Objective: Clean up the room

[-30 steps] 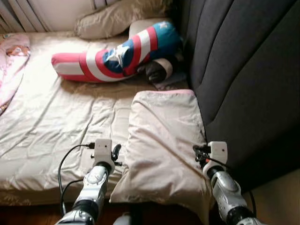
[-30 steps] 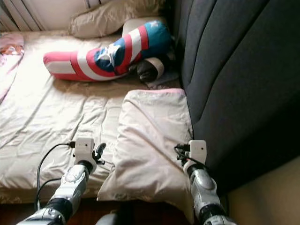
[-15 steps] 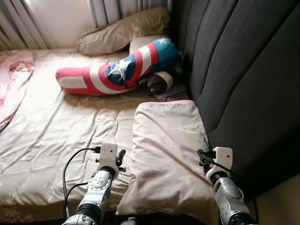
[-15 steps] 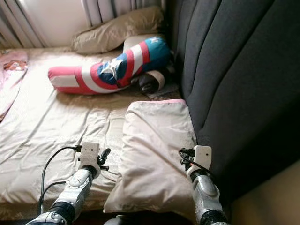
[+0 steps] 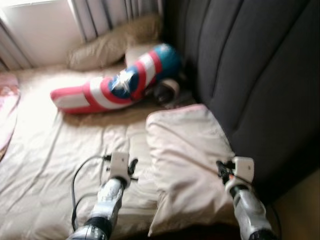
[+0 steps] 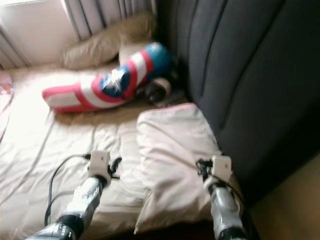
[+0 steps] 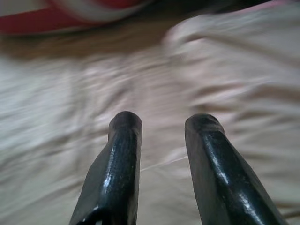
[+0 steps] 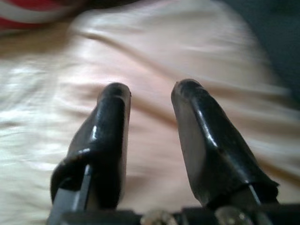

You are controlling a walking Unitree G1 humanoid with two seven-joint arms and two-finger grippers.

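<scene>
Bed (image 5: pixel 45 150) with a rumpled cream sheet runs along a tall dark padded headboard (image 5: pixel 250 75); curtains (image 5: pixel 100 15) and a bright window sit at the far end. Head views are blurred.

Pale pillow (image 5: pixel 192 165) lies on the near part of the bed, its right edge against the headboard. Cream-pink cover, creased, with a thin pink trim along its far edge.

Left gripper (image 7: pixel 163 126) hovers over the sheet just left of the pillow's left edge. Fingers (image 7: pixel 123 154) parted with a narrow gap, nothing between them. In the left wrist view the pillow's corner lies ahead of the tips and to one side; touching or not, cannot tell.

Right gripper (image 8: pixel 149 89) sits above the pillow's right side, near the headboard. Its fingers are likewise parted and empty, with pillow cloth under and ahead of them.

Farther up the bed: a long cushion (image 5: pixel 115 85) in red and white stripes with a blue patch and white star, a tan pillow (image 5: pixel 110 45) behind it against the curtains, a dark rolled item (image 5: pixel 165 90) beside the headboard, and pink cloth (image 5: pixel 7 115) at the far left edge.
</scene>
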